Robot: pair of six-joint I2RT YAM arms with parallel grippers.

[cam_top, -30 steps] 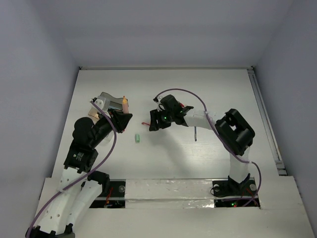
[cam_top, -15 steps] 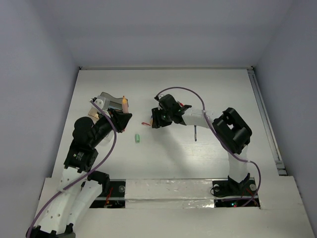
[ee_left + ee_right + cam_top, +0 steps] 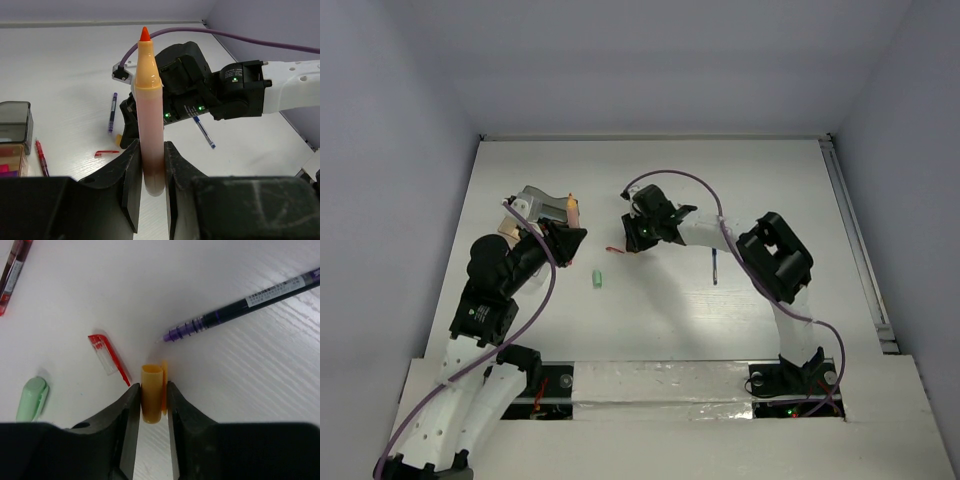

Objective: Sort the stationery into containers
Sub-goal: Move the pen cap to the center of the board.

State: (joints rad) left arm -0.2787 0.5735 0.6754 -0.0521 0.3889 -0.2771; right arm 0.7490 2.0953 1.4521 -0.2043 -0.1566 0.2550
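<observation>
Right hand (image 3: 151,401) slid forward, now pinching the orange cap (image 3: 151,390) by the purple pen (image 3: 240,305), probably for the peach highlighter (image 3: 150,115) gripped by the left hand (image 3: 150,167).

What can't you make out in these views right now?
Containers: top view, left arm covers most; left wrist view, frame edge cuts them.
Orange cap: top view, hidden under right end effector; right wrist view, contact too fine to judge.
Peach highlighter base: top view, buried inside left end effector.
</observation>
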